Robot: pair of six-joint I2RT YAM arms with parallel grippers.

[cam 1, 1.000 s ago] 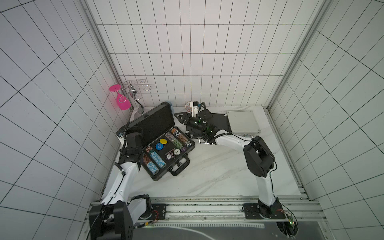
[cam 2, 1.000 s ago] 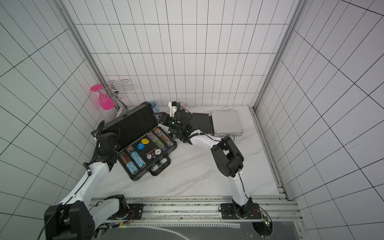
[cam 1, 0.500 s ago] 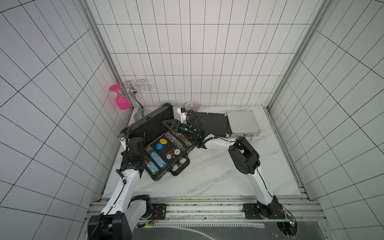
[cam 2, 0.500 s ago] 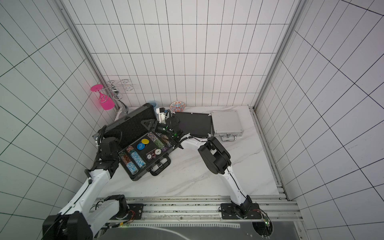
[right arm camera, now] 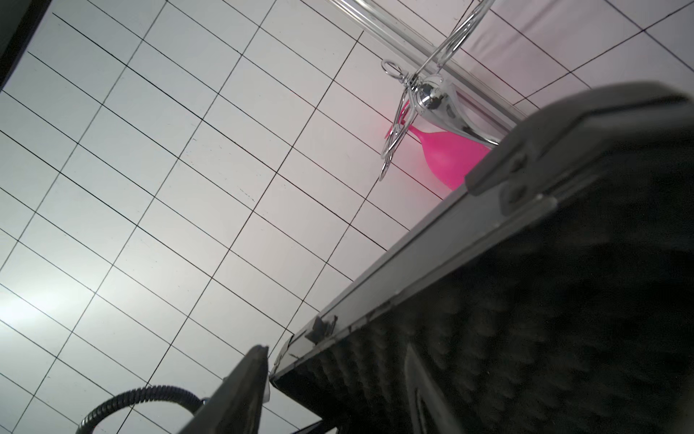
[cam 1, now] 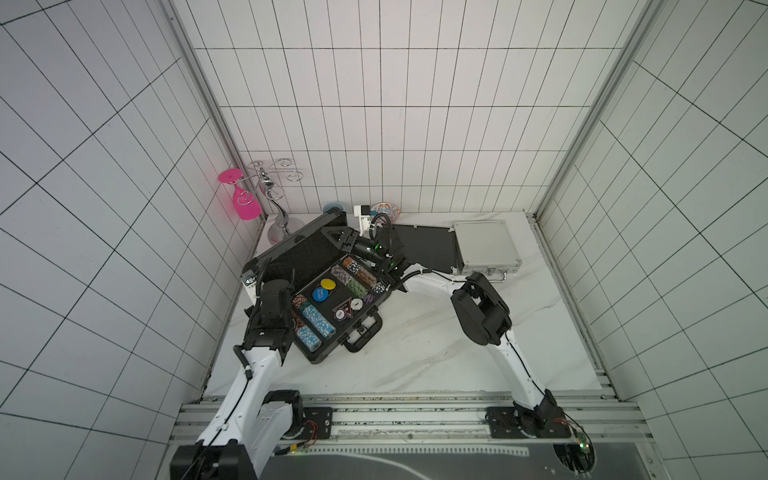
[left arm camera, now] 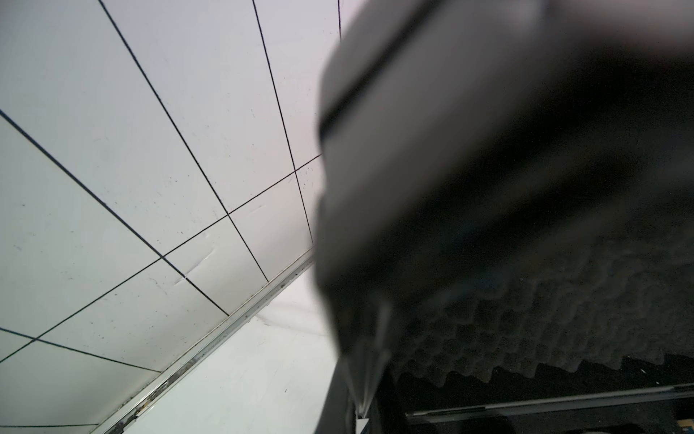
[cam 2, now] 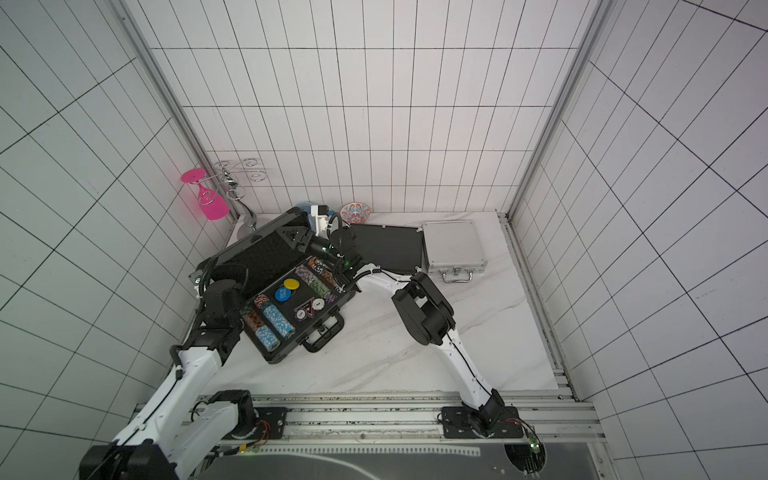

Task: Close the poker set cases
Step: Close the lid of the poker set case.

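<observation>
Evidently, in both top views the large case (cam 1: 316, 359) sits open at the tabletop's (cam 1: 436, 353) left, chip-laden and likely heavy, its stiff lid (cam 2: 262, 253) half-raised; a glass rack (cam 1: 270, 195) crowds behind. Left wrist view: left tool (left arm camera: 368, 357), closed, against lid foam. Right wrist view: right tool (right arm camera: 334, 353), jaws apart, straddles the lid's rim, not yet a hold.

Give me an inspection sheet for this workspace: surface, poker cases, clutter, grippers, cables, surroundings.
Surface: white marbled tabletop, bare in front.
Job's things: large black case open, chips showing, lid tilted up; medium black case and silver case shut, side by side.
Clutter: chrome rack with hanging pink glass, patterned bowl, at the back.
Grippers: left gripper shut, at the lid's end nearest the side wall; right gripper fingers straddle the lid's other end, grip unclear.
Cables: coiled black cable at left wrist, cable loop at right wrist.
Surroundings: white tiled walls, aluminium rail in front.
</observation>
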